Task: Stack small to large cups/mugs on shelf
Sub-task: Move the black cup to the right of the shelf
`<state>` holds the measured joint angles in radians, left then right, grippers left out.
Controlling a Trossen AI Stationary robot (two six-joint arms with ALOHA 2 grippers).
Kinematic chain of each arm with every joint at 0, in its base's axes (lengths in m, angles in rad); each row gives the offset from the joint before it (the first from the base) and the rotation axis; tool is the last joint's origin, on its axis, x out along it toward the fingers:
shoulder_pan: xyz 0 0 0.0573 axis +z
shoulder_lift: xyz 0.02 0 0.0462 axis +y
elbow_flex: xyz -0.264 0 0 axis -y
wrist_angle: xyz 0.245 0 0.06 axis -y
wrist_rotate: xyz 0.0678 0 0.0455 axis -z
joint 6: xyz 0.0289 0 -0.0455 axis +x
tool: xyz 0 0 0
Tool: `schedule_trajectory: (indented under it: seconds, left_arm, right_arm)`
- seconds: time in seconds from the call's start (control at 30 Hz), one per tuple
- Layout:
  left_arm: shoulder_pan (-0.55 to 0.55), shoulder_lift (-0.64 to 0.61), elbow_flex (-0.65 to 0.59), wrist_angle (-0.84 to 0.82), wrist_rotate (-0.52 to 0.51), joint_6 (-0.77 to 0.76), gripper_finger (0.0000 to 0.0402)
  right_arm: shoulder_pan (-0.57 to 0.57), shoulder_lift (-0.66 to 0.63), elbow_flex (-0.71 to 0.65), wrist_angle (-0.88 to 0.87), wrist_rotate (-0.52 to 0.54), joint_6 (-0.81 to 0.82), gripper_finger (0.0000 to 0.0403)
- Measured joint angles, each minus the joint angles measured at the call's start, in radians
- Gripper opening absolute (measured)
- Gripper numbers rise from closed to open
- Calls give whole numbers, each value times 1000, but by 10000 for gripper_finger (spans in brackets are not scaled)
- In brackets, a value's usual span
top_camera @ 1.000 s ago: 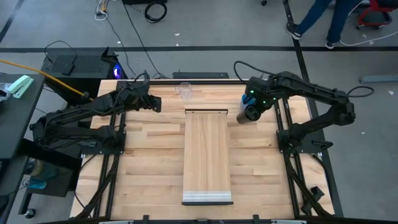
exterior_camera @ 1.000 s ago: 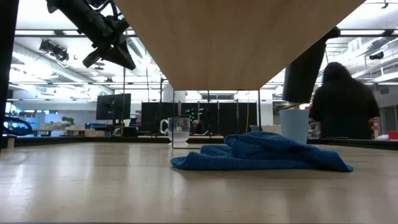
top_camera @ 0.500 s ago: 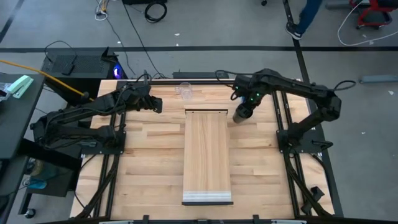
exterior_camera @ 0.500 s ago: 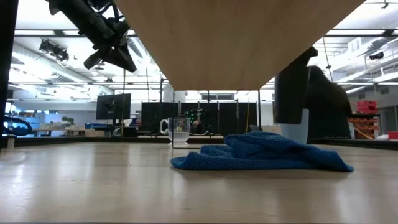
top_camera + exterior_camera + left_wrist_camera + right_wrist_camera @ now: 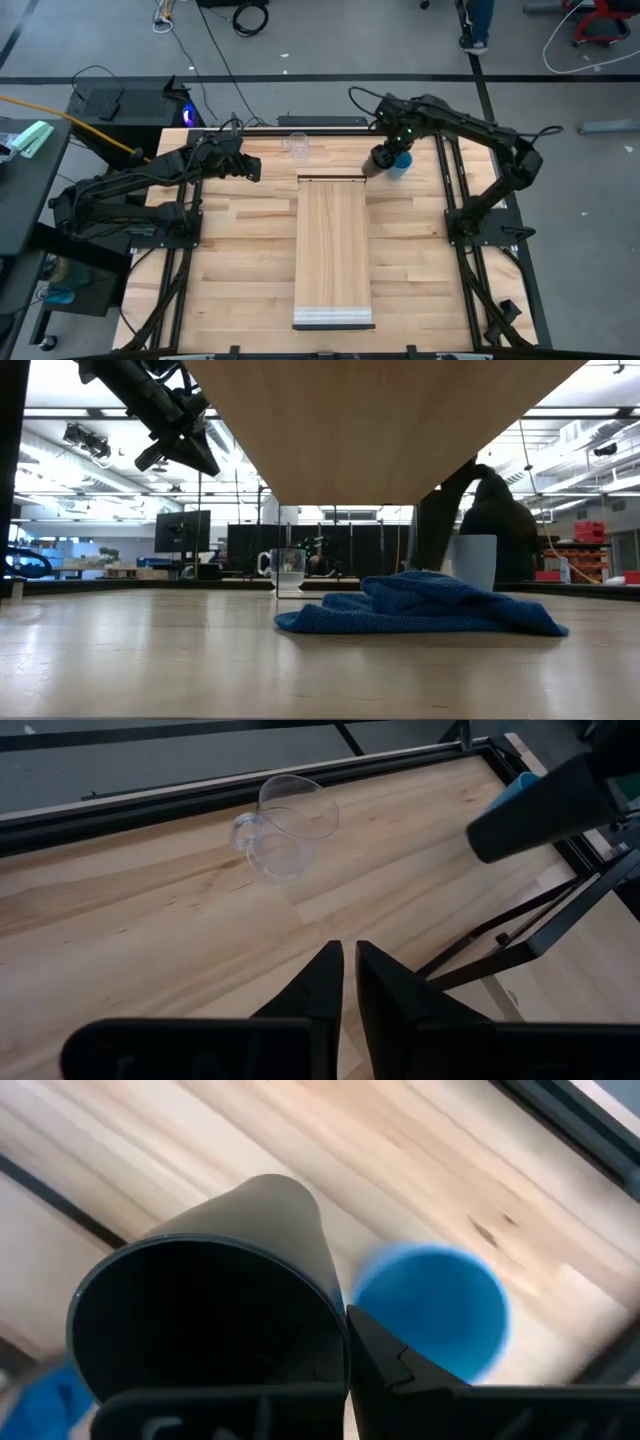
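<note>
Tabletop (image 5: pixel 240 250): right claw (image 5: pixel 340 1330) grips black cup (image 5: pixel 210 1300); left claw (image 5: pixel 348 965) closed.

Grey floor (image 5: pixel 330 40) strewn with cables (image 5: pixel 250 15).

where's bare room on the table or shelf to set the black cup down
The long light-wood shelf board is bare along its whole length. The butcher-block tabletop beside it is open too. The far edge is crowded: clear glass mug, bright blue cup, right gripper holding the black cup.
</note>
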<state>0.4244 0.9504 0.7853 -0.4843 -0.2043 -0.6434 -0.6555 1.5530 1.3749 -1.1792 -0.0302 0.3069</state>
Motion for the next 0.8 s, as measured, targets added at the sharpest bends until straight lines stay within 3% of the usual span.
schedule_trajectory:
  seconds: [0.27, 0.53, 0.8]
  left_arm:
    - [0, 0, 0, 0, 0, -5, 32]
    - [0, 0, 0, 0, 0, -20, 40]
    - [0, 0, 0, 0, 0, -18, 32]
  right_arm:
    - [-19, 140, 199, 8, -16, -22, 3]
    - [-21, 338, 486, -194, 6, -110, 3]
    - [-24, 384, 535, -250, 6, -146, 3]
